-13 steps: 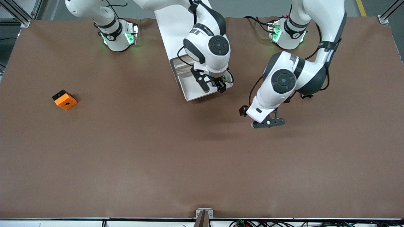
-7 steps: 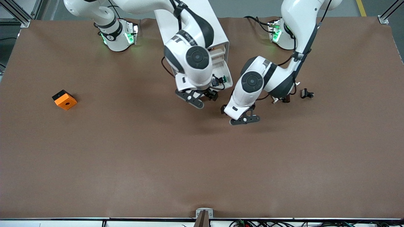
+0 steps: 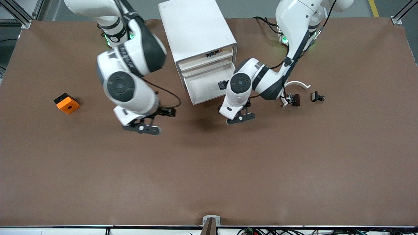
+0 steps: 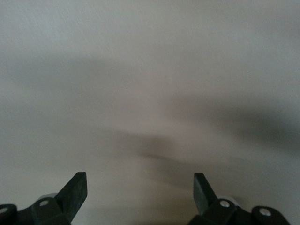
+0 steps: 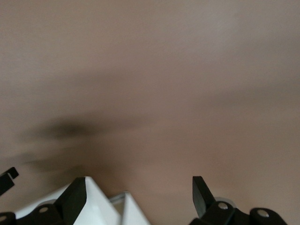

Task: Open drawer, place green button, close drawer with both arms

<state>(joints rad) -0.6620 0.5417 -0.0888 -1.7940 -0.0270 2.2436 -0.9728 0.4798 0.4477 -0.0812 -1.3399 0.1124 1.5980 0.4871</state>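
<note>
Inside the open drawer (image 3: 205, 87), the button (image 3: 223, 85) is half-hidden.

The left arm's wrist housing is covering one end of the open drawer (image 3: 205, 88), and the button (image 3: 223, 85) is showing only as a small dark speck at that housing's edge, too small to make out any green cap. The left wrist view is showing only blurred pale surface past the left tool (image 4: 140, 187), whose body the picture's edge is cutting off. The right wrist view is smearing the brown counter (image 5: 187, 70) and clipping white cabinet (image 5: 101, 206) corners at the edge beside the right tool (image 5: 139, 191).
</note>
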